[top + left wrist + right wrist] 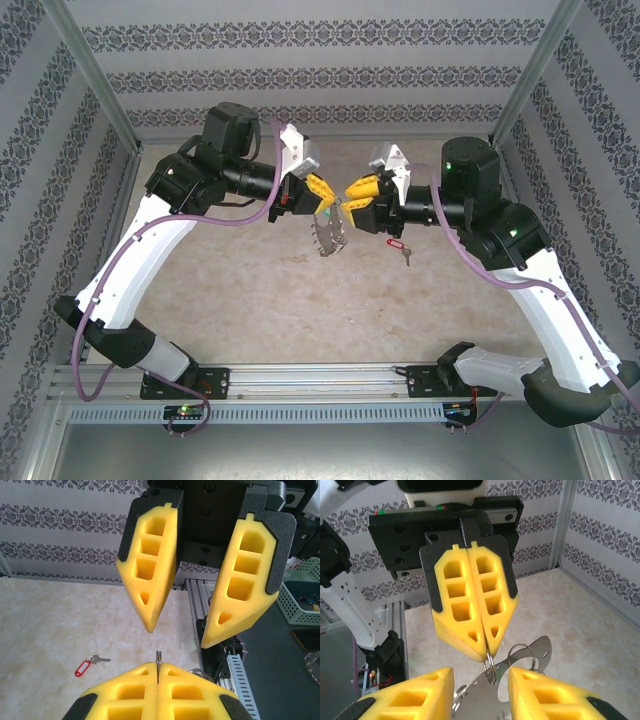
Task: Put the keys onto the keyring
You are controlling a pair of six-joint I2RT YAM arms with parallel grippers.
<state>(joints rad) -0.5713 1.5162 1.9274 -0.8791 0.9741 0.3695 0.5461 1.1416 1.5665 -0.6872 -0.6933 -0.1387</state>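
Left gripper (324, 200): jaws fully closed, pinching one small metal ring of the keyring (330, 234) at the fingertips. The right wrist view confirms the grip, with the two yellow fingers (465, 605) pressed flat together and the ring caught at their tips. The left wrist view shows the same ring edge standing up from the seam between the closed pads (130, 695).

Keyring: clear of the tabletop (250, 290), hanging from the left gripper above the middle of the surface. Its grey band (532, 652) and several silvery rings hang just below the pinch point.

Right gripper (354, 193): jaws partly open, holding nothing. It faces the left gripper tip to tip and sits close beside it. In the right wrist view the band hangs in the gap between its fingers; contact cannot be determined.

Key (405, 256): flat on the tabletop with its red tag (396, 243) attached – right of centre, about midway between the far and near edges, under the right gripper and apart from the keyring.
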